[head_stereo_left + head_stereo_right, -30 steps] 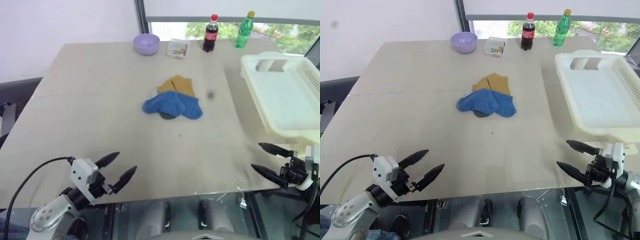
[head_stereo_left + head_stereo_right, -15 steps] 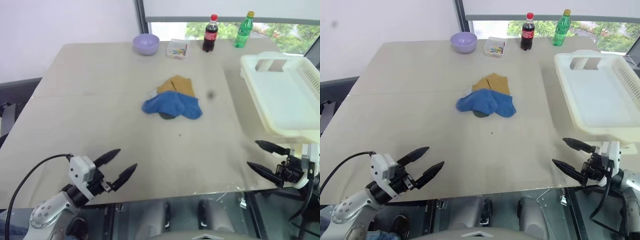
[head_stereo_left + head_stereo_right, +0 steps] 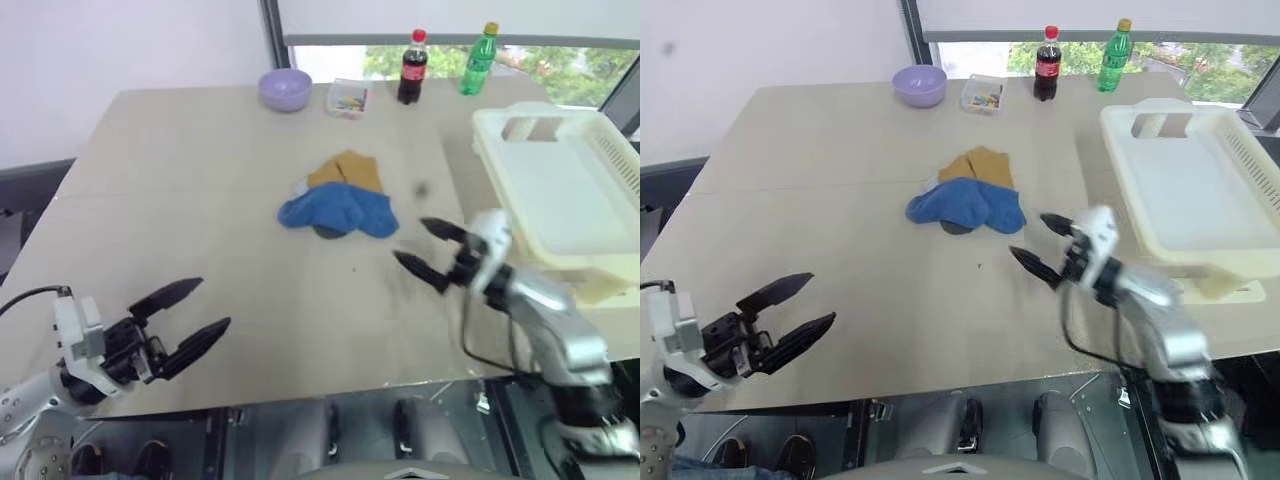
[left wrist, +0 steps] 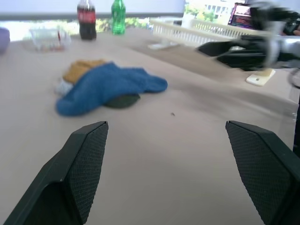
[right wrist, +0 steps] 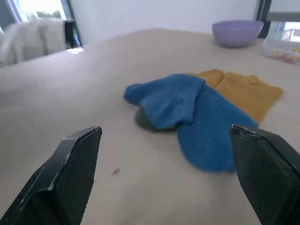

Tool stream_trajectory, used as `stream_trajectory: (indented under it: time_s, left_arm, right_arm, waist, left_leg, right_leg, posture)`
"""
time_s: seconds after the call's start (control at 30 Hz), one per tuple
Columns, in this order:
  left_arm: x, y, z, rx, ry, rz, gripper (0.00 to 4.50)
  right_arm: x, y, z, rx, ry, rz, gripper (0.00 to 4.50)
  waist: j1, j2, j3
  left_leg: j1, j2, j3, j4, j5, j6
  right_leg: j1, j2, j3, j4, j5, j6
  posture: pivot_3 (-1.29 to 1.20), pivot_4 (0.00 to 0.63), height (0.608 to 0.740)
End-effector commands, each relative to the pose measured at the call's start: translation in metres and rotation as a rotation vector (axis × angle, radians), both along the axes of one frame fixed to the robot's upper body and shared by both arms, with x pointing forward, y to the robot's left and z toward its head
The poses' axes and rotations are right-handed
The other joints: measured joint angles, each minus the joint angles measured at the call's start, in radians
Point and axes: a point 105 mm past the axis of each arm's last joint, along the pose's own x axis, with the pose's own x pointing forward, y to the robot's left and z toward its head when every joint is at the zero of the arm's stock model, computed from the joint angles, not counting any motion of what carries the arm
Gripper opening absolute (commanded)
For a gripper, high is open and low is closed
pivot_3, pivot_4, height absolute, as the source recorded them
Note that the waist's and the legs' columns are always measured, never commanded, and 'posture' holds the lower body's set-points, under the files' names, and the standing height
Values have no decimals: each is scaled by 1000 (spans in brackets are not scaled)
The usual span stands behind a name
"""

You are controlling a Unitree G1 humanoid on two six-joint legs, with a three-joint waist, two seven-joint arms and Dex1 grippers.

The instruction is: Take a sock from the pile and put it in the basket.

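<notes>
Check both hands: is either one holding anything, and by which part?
Nothing is held. The right hand is open just short of the blue sock; the left hand is open and empty.

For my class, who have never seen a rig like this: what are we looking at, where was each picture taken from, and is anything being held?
It is a two-armed robot at a table. Two pictures come from cameras on its head, two from cameras on its wrists, looking between black fingers. The left tool and the right tool are both open and hold nothing. On the table lie a pile of socks with blue socks on top, a cream basket, a lilac bowl, a small clear box and two bottles.
</notes>
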Motion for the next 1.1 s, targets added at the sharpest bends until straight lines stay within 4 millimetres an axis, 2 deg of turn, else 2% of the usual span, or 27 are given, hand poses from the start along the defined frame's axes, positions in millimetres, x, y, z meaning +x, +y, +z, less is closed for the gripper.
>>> stream_trajectory:
  time_s: [0.03,0.17,0.23,0.3,0.57,0.6,0.67,0.77,0.93,1.1]
  left_arm:
    - [-2,6,11,38,-40,-9,4342]
    - [-3,10,9,76,-42,-7,4342]
    - [-4,9,6,99,-40,-9,4342]
    - [-4,7,7,93,-45,-5,4342]
    - [-7,8,4,98,-44,23,4342]
    - [-7,8,5,98,-46,23,4342]
    - [-7,8,6,99,-48,26,4342]
    - [-7,10,6,97,-49,34,4342]
    - [-6,12,4,89,-44,45,4342]
    - [-5,12,3,86,-39,43,4342]
  right_arm:
    - [32,9,-6,-71,41,-128,4478]
    - [47,44,4,72,191,-48,4478]
    - [56,57,3,79,253,-36,4478]
    - [64,60,-4,38,270,-57,4478]
    - [73,78,-11,-16,272,-34,4478]
    - [74,80,-9,-13,269,-29,4085]
    - [74,83,-5,-2,258,-19,3824]
    - [75,85,2,24,244,-13,2418]
    - [71,83,0,12,240,0,38]
    - [67,79,-1,7,240,13,38]
  waist:
    - [-3,0,0]
    - [-9,0,0]
    - [-15,0,0]
    - [-18,0,1]
    - [-22,0,1]
    - [-22,0,1]
    - [-29,0,1]
    - [-36,0,1]
    - [-37,0,1]
    - [-37,0,1]
  left_leg:
    - [-1,0,0,0,0,0]
    - [-2,-1,1,-1,1,-1]
    - [-2,-1,1,-1,1,-1]
    - [-2,-1,2,-1,1,-1]
    - [-2,-1,1,-1,1,-1]
    - [-2,-1,1,-1,1,-1]
    - [-1,-1,1,-1,1,-1]
    - [0,-1,1,-1,1,-2]
    - [0,0,1,-1,2,-3]
    - [0,0,1,-1,2,-3]
  right_leg:
    - [0,0,0,0,0,0]
    - [0,3,-1,0,0,0]
    - [-1,4,0,0,2,3]
    - [-2,5,0,1,2,3]
    - [-2,4,-1,3,2,2]
    - [-2,4,-1,4,2,2]
    - [-2,4,0,5,2,2]
    - [-2,3,0,7,2,2]
    - [-3,2,0,8,2,2]
    - [-4,0,0,8,2,2]
  posture:
    - [0,150,740]
    - [0,150,740]
    - [0,150,740]
    - [0,150,740]
    - [0,150,740]
    - [0,150,740]
    - [0,150,740]
    - [0,150,740]
    - [0,150,740]
    - [0,150,740]
